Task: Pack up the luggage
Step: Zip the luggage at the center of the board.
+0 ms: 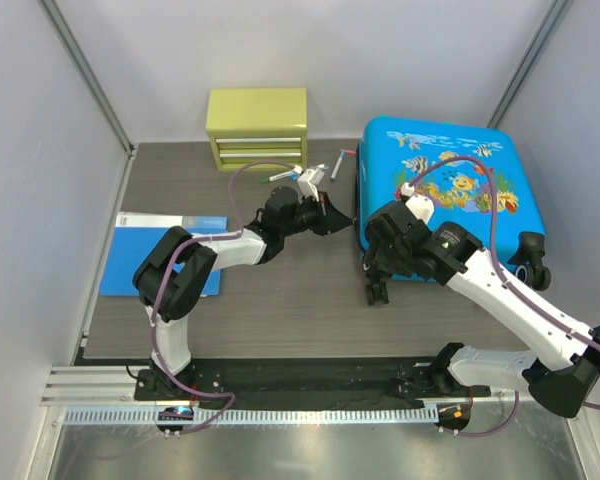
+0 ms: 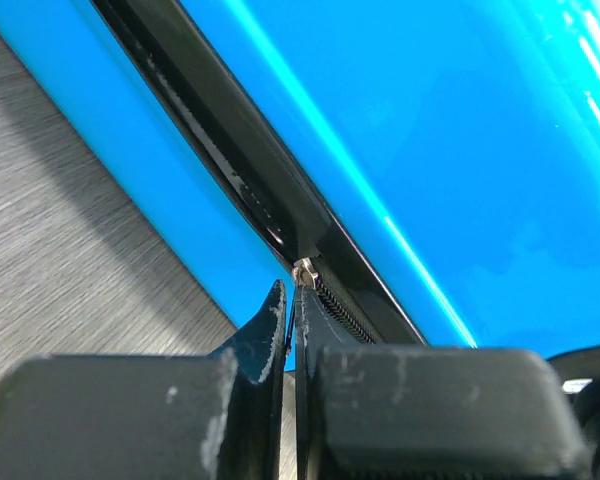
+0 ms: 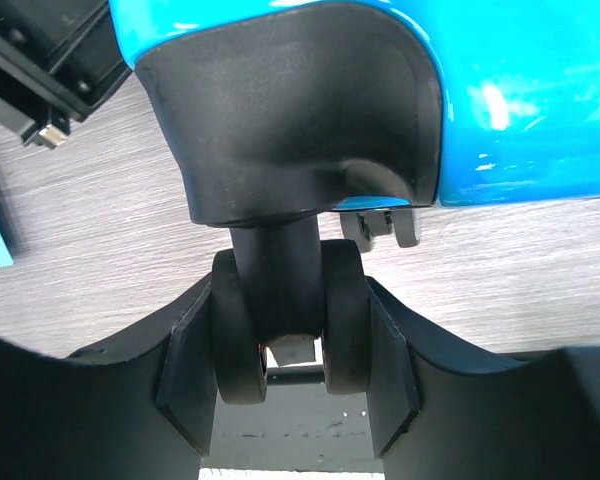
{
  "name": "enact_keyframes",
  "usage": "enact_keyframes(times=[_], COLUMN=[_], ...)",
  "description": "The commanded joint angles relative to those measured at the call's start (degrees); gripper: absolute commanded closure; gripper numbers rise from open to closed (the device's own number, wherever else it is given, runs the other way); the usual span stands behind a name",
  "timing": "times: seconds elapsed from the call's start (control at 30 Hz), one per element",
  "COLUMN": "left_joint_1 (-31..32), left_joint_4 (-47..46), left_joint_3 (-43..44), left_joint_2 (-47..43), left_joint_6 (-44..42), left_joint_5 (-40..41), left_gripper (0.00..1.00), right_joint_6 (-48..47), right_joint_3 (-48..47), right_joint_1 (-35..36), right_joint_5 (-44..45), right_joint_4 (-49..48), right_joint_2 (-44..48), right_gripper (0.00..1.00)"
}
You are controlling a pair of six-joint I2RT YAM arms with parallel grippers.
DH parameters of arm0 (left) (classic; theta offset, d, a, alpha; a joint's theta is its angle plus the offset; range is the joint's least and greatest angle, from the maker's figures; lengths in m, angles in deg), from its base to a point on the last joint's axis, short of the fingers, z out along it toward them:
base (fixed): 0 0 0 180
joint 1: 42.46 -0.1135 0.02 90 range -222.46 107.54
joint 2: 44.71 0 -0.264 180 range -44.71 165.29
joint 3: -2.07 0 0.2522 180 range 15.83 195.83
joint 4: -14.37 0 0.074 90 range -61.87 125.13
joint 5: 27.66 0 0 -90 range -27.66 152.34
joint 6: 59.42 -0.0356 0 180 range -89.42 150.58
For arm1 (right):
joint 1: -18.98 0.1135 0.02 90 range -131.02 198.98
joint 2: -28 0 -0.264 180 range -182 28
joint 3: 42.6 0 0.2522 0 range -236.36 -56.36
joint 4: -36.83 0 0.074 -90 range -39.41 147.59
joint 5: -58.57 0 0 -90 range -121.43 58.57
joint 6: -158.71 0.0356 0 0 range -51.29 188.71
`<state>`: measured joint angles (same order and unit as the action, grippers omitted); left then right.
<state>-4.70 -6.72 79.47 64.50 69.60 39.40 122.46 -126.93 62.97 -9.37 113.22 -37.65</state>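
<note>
Black fingers of the left gripper (image 2: pixel 290 295) fill the foreground, pressed together with the small metal zipper pull (image 2: pixel 302 268) seemingly nipped at their very tips. The right gripper (image 3: pixel 288 310) is clamped on a wheel (image 3: pixel 238 340) of the suitcase (image 1: pixel 380 150), which lies flat and closed at the table's far right corner, wheels toward the near edge.

With so slight a hold, the pull could slip free once tugged along the seam. The wheel sits on a swivel, so the case may pivot rather than stay braced, and the zip could jam.

Underneath is a grey wood-grain table (image 1: pixel 280 300) between pale panel walls. A yellow-green drawer box (image 1: pixel 257 128) stands at the far edge and a blue folder (image 1: pixel 125 235) lies at the left edge.
</note>
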Motion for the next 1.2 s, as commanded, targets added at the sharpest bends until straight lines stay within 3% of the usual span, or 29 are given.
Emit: enact_keyframes(times=[0.0,0.33,0.57,0.8,1.17], left_joint_1=[-9.11,-8.05,-8.14,-9.46,-9.46], left_joint_4=[-7.68,-9.45,-6.20,-6.02,-8.04], left_joint_3=[-2.55,1.83,9.74,14.58,8.87], left_joint_2=[-1.89,2.49,6.62,9.97,8.74], left_joint_6=[-2.38,-0.62,-2.28,-1.14,-0.53], left_joint_5=[20.68,18.54,25.30,26.81,25.84], left_gripper=[1.00,1.00,1.00,1.00,1.00], right_joint_6=[3.02,1.88,1.70,0.30,-9.11], right_joint_3=[-5.81,-5.46,-3.18,-0.98,-1.51], right_joint_1=[-1.53,-2.15,-2.06,-2.15,0.04], right_joint_5=[3.24,-0.88,-3.60,-5.98,-12.31], right_joint_4=[23.85,23.85,23.94,23.94,18.58], right_joint_2=[3.25,2.54,3.51,3.51,-2.11], right_gripper=[0.99,0.99,0.99,0.99,0.99])
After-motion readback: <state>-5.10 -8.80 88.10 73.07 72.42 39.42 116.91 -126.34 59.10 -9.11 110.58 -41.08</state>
